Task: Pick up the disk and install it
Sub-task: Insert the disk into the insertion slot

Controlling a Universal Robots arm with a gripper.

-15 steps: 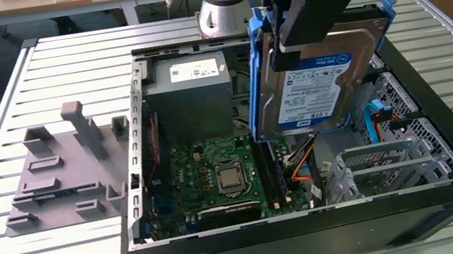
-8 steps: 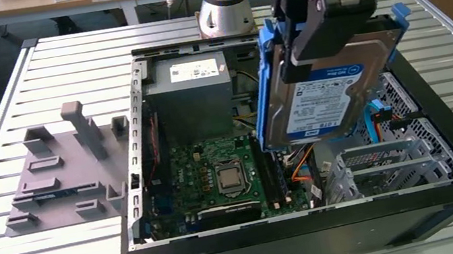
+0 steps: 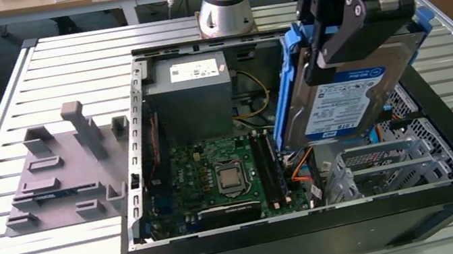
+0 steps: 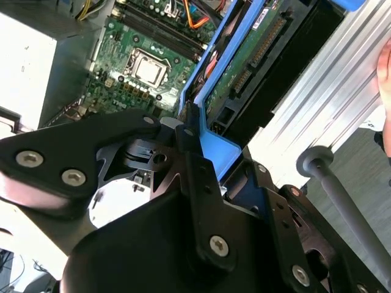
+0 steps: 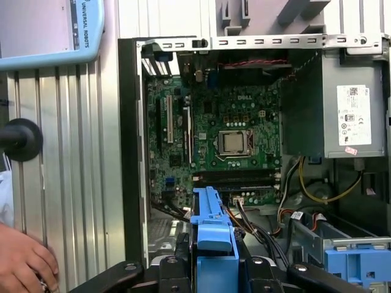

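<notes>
Disk (image 3: 343,105) hangs tilted on edge over the open computer case (image 3: 316,232), near the drive cage (image 3: 388,166), with my gripper (image 3: 337,48) clamped shut across its blue carrier rails (image 3: 288,83). I judge it dense, rigid and shock-sensitive. The rails are the safe hold, not the bare circuit board (image 4: 244,61). The gripper's own body hides the contact from me, and the disk's lower end is hard to make out.

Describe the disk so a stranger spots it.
Find the open black computer case. Over its side at the exterior view's right, the gripper holds the disk. Unlike the grey box inside, it has blue rails and a white-and-blue label.
</notes>
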